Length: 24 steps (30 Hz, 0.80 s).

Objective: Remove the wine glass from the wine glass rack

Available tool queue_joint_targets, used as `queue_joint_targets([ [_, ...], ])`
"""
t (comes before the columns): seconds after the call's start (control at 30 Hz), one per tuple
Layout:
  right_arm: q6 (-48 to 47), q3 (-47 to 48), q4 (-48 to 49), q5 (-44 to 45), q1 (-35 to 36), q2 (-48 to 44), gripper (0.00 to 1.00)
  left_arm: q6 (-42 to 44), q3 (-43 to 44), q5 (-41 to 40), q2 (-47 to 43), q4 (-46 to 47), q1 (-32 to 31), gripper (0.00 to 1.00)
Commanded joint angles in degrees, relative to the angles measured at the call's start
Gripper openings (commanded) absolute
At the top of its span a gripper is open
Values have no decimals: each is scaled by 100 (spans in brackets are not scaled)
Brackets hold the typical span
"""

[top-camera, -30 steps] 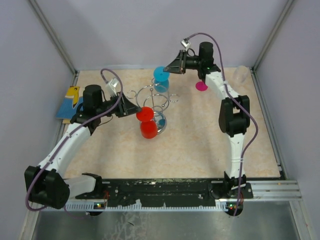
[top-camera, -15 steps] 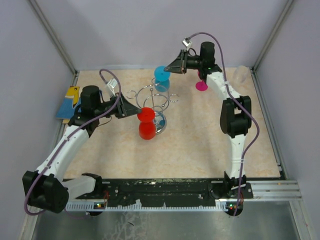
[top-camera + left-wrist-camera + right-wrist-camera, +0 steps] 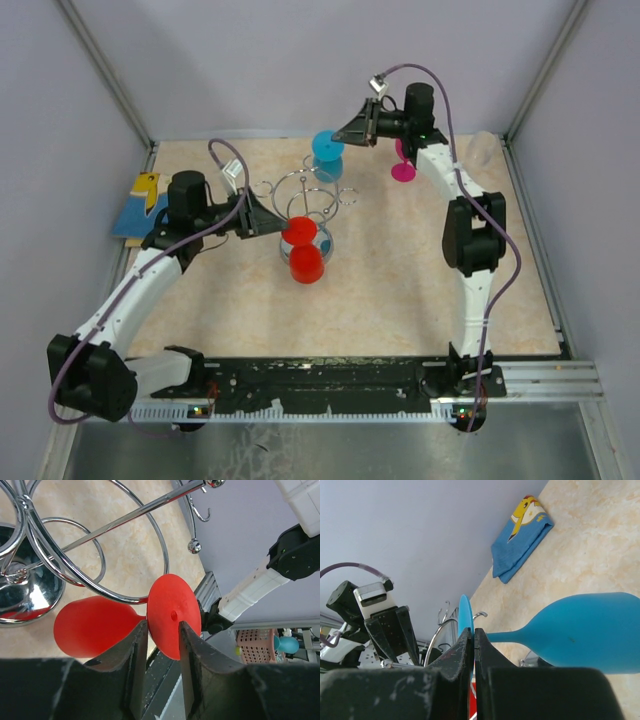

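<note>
The chrome wine glass rack (image 3: 318,203) stands mid-table. My left gripper (image 3: 268,222) is at its left side, its fingers parted at the round foot of a red wine glass (image 3: 303,252). In the left wrist view the gripper's parted fingers are at the tilted red foot, the red wine glass (image 3: 95,625) lies sideways, and a hoop of the rack (image 3: 30,585) crosses its stem. My right gripper (image 3: 352,131) is behind the rack, shut on the thin foot of a blue wine glass (image 3: 327,152). In the right wrist view the gripper (image 3: 474,632) holds the blue glass (image 3: 585,630) lying sideways.
A pink wine glass (image 3: 403,170) stands upright at the back right, and a clear glass (image 3: 482,148) in the far right corner. A folded blue cloth (image 3: 140,205) lies at the left edge, also in the right wrist view (image 3: 520,540). Walls enclose the table.
My left gripper has shifted right with the red wine glass, whose bowl swung right and forward. My right gripper has lifted slightly up and right with the blue glass.
</note>
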Motion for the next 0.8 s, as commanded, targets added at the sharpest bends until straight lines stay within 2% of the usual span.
queue_joint_targets([
  [0.0, 11, -12, 220, -25, -41, -528, 0, -19, -1, 122, 67, 174, -105, 39],
  [0.17, -7, -30, 203, -31, -65, -570, 0, -27, 8, 113, 111, 213, -195, 44],
  [0.3, -14, -47, 210, -51, -71, -585, 0, -97, 9, 143, 166, 318, -284, 43],
  [0.57, 113, -196, 455, -40, -149, -754, 0, -181, 8, 240, 206, 551, -376, 1],
  [0.77, 161, -283, 556, -44, -223, -868, 0, -175, -1, 247, 188, 553, -377, 0],
])
